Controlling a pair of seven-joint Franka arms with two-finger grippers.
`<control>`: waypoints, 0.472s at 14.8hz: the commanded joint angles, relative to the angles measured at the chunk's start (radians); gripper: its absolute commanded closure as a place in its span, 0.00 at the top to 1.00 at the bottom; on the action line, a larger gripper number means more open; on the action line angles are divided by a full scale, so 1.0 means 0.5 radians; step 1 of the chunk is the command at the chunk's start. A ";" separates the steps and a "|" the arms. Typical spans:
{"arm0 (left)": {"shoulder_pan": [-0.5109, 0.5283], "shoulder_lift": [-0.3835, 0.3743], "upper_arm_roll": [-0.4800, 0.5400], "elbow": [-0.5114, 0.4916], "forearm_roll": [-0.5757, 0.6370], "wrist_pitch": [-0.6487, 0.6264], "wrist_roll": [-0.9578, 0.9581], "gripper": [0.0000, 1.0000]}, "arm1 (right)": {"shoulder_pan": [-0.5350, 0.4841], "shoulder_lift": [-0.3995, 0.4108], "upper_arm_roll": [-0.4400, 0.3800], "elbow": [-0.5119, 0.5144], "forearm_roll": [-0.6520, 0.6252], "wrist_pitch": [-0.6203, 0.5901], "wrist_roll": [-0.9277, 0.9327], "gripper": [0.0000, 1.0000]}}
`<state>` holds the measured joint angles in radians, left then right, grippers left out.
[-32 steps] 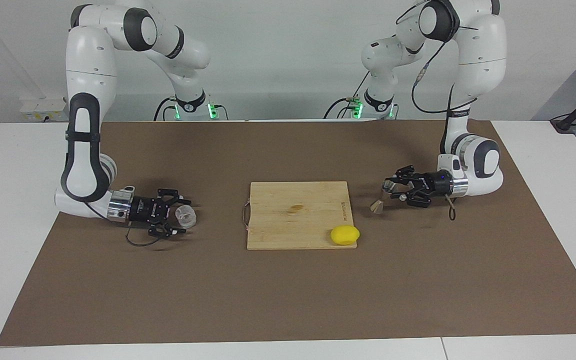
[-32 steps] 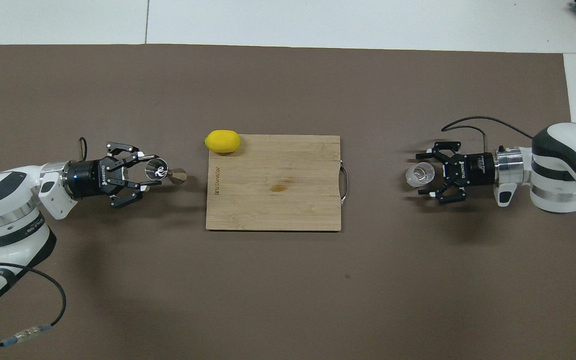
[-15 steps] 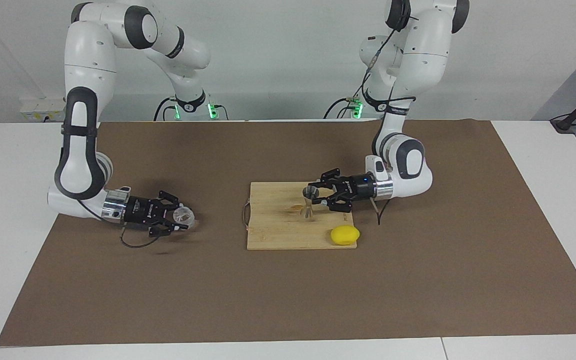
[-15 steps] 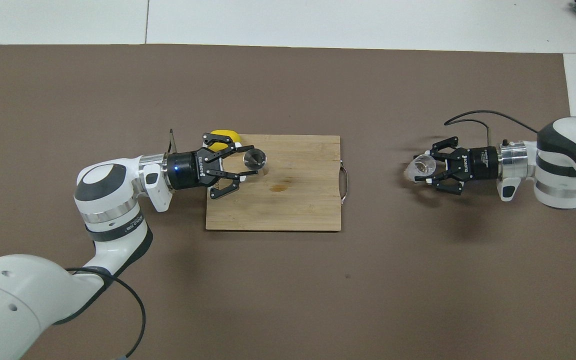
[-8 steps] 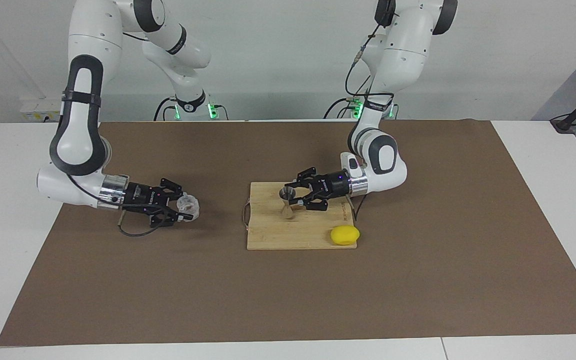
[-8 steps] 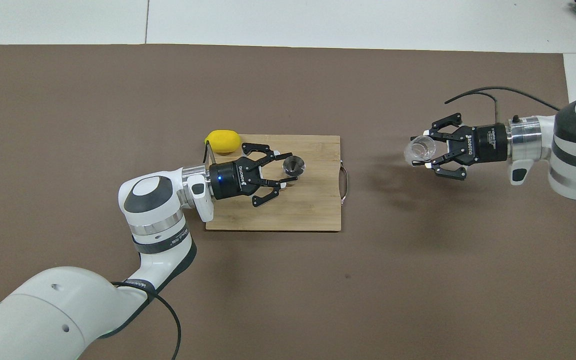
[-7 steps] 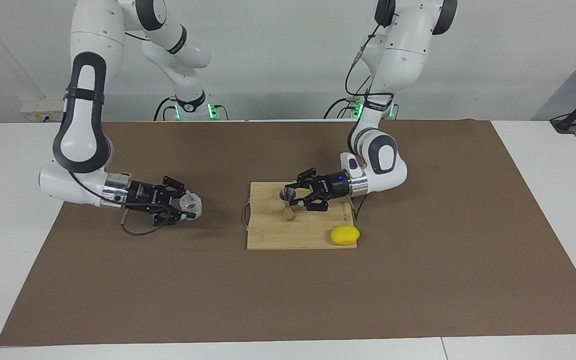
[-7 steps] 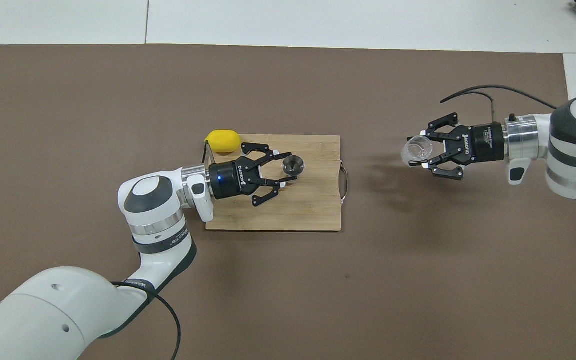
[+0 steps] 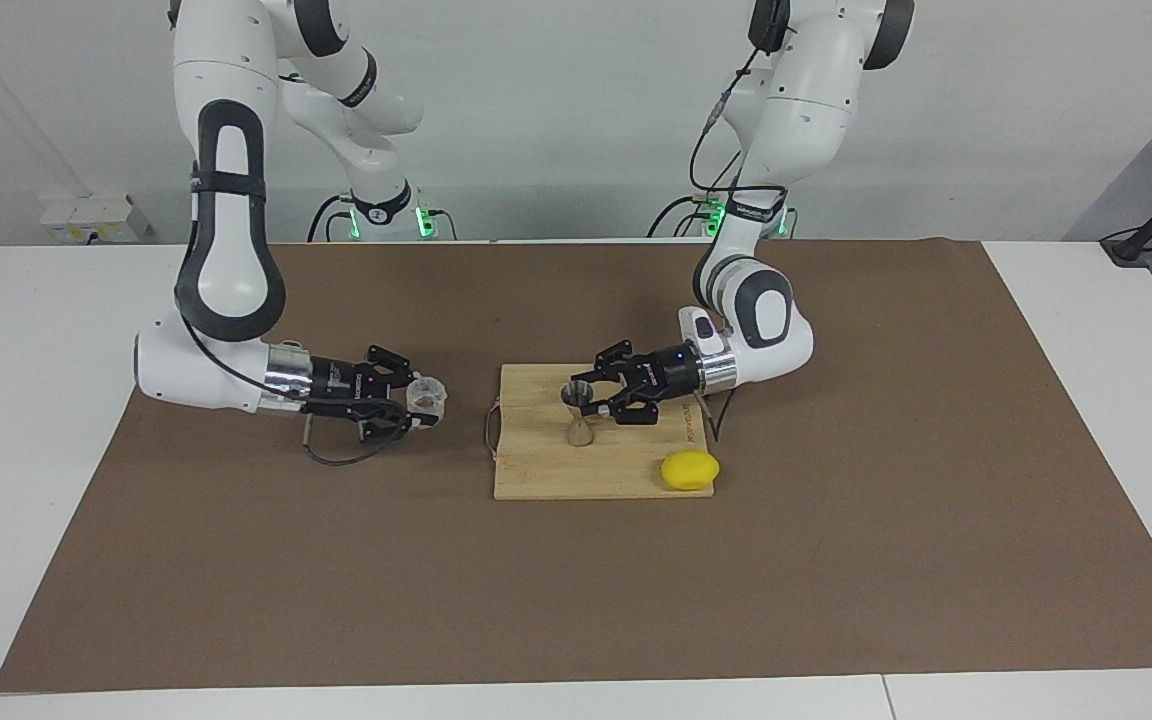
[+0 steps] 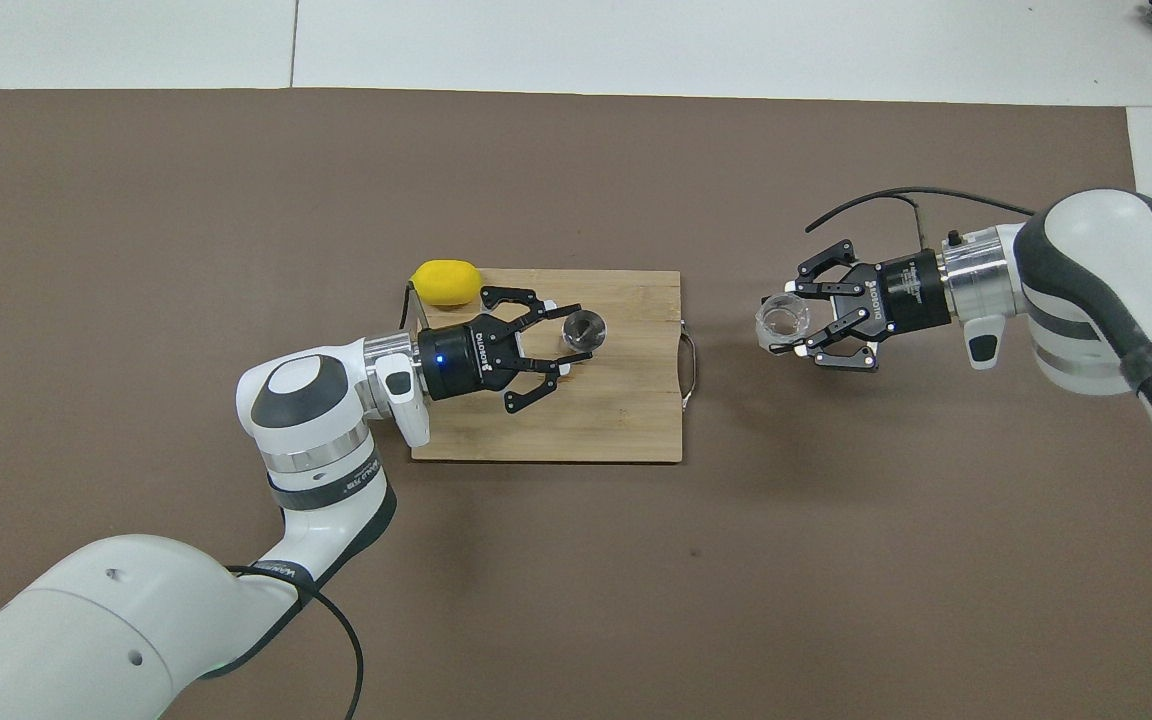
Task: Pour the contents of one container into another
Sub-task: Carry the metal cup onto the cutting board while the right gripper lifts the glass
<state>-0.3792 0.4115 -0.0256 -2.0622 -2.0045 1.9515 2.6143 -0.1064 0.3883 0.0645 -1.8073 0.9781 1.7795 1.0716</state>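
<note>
The clear glass tumbler is held upright in my right gripper, a little above the brown mat, beside the handle end of the wooden cutting board. The silvery hourglass jigger stands upright on the board with its open cup facing up. My left gripper reaches in sideways over the board and is shut around the jigger's upper cup. The glass and the jigger are still well apart.
A yellow lemon lies at the board's corner, farther from the robots and toward the left arm's end. The board has a wire handle on the side facing the glass. A brown mat covers the table.
My left gripper carried the jigger onto the board and has since held still. My right gripper has lifted the glass and moved it toward the board.
</note>
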 commanded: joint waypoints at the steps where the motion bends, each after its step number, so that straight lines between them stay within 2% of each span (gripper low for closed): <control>1: -0.045 -0.031 0.024 -0.039 -0.062 0.070 0.113 0.34 | 0.007 -0.117 0.003 -0.030 -0.091 0.058 0.093 0.00; 4: -0.058 -0.031 0.024 -0.045 -0.065 0.073 0.116 0.35 | 0.047 -0.120 0.006 0.010 -0.161 0.080 0.204 0.00; 5: -0.058 -0.031 0.024 -0.045 -0.062 0.073 0.116 0.43 | 0.056 -0.120 0.009 0.010 -0.165 0.086 0.219 0.00; 6: -0.055 -0.031 0.024 -0.045 -0.062 0.073 0.116 0.63 | 0.090 -0.120 0.006 0.016 -0.165 0.086 0.228 0.00; 7: -0.055 -0.031 0.024 -0.045 -0.062 0.073 0.116 0.77 | 0.096 -0.132 0.003 0.019 -0.168 0.086 0.228 0.00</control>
<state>-0.3862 0.4110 -0.0255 -2.0640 -2.0114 1.9674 2.6466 -0.0716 0.3356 0.0645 -1.8025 0.9199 1.8087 1.1551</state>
